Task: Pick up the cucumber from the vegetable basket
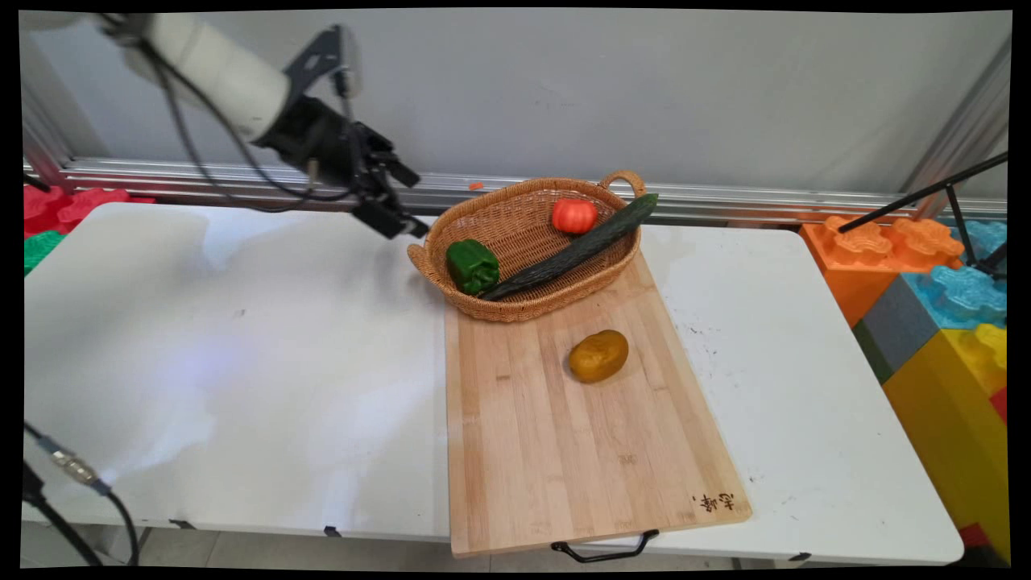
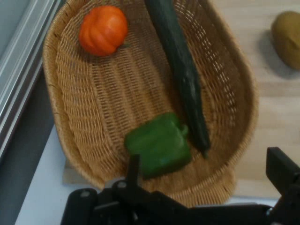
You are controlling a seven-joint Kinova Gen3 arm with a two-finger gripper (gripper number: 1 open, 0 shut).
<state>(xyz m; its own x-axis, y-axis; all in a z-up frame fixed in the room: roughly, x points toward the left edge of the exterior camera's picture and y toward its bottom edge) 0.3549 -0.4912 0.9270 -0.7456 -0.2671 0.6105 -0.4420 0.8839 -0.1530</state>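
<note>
- The black two-finger claw (image 1: 395,211) hangs in the air at about 9 o'clock of the oval woven wicker basket (image 1: 515,306), just off its near handle and clear of the white table (image 1: 242,362). It carries nothing; in the hand view its fingers (image 2: 132,169) stand spread, released.
- Basket sits on the far end of the pale wooden cutting board (image 1: 564,451). Inside: a green bell pepper (image 1: 472,265) at the 9 o'clock end, a small orange pumpkin-shaped fruit (image 1: 573,215) toward 1 o'clock, and a long dark green cucumber (image 1: 576,246) lying diagonally, its far tip overhanging the rim by the far handle.
- A brown potato (image 1: 598,355) lies alone on the board, at 6 o'clock of the basket and apart from it.
- Risk: the claw is close to the rim and handle. A low sideways move could catch the wicker and drag or tip the light basket.
- Risk: the pepper is nearest the claw and lies against the cucumber's lower end. Closing on the pepper could pinch or nudge the cucumber too.
- Risk: the cucumber rests on the rim. A knock could roll it out onto the board or table.
- Risk: the pepper's glossy, lobed skin looks likely to slip from a shallow grip.
- Black cables (image 1: 209,153) hang from the arm; they could snag on a long reach.
</note>
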